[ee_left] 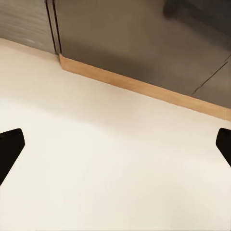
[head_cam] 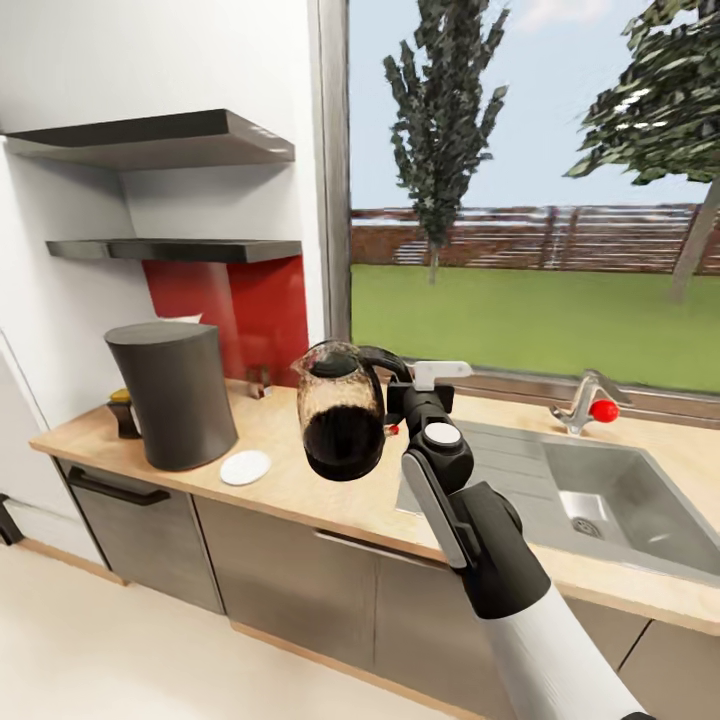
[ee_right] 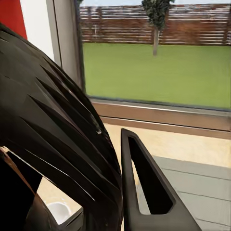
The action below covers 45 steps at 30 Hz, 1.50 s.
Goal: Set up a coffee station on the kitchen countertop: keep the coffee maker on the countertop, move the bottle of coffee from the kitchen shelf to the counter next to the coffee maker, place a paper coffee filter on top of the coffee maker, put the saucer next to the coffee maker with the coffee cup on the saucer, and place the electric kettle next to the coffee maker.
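Above the light wood-grain kitchen countertop, the right gripper pinches the black loop handle of the rounded clear-glass electric kettle, carried clear of the worktop. Beyond the kettle's spout side stands the tall matte dark-grey coffee maker, in place; the small white round saucer lies between them, bare. A small dark bottle of coffee with a tan cap sits just behind the maker. Kettle and cup look unfinished. The kettle hangs roughly upright, long axis vertical, spout toward the maker, handle toward the arm. The left gripper hangs spread, fingertips apart over pale floor.
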Available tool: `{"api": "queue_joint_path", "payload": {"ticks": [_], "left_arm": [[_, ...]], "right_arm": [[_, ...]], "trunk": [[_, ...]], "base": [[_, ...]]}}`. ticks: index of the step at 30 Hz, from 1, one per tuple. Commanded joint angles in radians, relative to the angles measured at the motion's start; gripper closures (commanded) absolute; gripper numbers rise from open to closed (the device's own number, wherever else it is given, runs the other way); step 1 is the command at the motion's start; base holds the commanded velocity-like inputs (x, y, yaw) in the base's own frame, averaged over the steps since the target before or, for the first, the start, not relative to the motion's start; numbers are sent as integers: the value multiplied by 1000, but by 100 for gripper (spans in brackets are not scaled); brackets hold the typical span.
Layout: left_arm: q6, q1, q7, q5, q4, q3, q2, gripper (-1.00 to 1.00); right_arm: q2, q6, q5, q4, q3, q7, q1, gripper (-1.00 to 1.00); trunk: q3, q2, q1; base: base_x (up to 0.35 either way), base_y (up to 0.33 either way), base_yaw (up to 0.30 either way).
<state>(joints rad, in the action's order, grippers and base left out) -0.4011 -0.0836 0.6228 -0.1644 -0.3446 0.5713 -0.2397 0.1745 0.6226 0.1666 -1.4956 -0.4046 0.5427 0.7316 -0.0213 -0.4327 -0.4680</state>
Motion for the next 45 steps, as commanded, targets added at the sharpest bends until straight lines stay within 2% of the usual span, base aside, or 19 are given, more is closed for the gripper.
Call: {"api": "queue_joint_path", "payload": {"ticks": [1, 2, 6, 9, 12, 16, 20, 23, 30, 36, 45], "left_arm": [[-5, -3, 3, -11, 2, 9, -1, -100], [-5, -3, -2, -11, 2, 9, -3, -100], [-3, 12, -98, -12, 10, 7, -4, -100], [-1, 52, -217, -15, 22, 7, -4, -100], [-1, 98, -275, -19, 56, 6, -5, -100], [1, 133, -288, -20, 75, 4, -30, -100], [8, 146, -284, -14, 85, -2, -40, -100], [8, 163, -276, -10, 101, -2, -41, -100], [23, 193, -280, -18, 132, -2, -42, -100], [25, 197, -281, -20, 149, -2, -44, -100], [25, 200, -281, -21, 151, -2, -44, -100]], "right_arm": [[0, 3, 4, -1, -2, 10, 2, 100], [0, 2, 4, 0, -1, 10, 2, 100], [0, 3, 4, 1, -2, 10, 2, 100], [0, 3, 3, 2, -1, 10, 2, 100], [0, 3, 2, 3, -2, 10, 2, 100], [0, 3, 3, 3, -2, 10, 2, 100], [0, 9, 12, -2, -8, 8, -4, 100], [0, 20, 24, -17, -25, 8, -12, 100], [0, 19, 16, -4, -22, 8, -14, 100], [0, 19, 16, -2, -22, 8, -14, 100], [0, 18, 13, 29, -19, 10, -20, 100]], "trunk": [[-2, -2, -1], [-2, -2, -1], [-2, -2, -1], [-2, -2, -1], [-2, -2, -1], [-2, -2, -1], [-2, -2, -1], [-2, -2, -1], [-2, -2, -1], [-2, -2, -1], [-2, -2, -1]], "base": [[280, 173, -18], [288, 180, -9], [292, 189, -2], [288, 200, 0], [282, 214, 0], [278, 223, 0], [242, 256, 0], [266, 232, 0], [267, 235, 0], [289, 197, 0], [335, 17, 0]]}}
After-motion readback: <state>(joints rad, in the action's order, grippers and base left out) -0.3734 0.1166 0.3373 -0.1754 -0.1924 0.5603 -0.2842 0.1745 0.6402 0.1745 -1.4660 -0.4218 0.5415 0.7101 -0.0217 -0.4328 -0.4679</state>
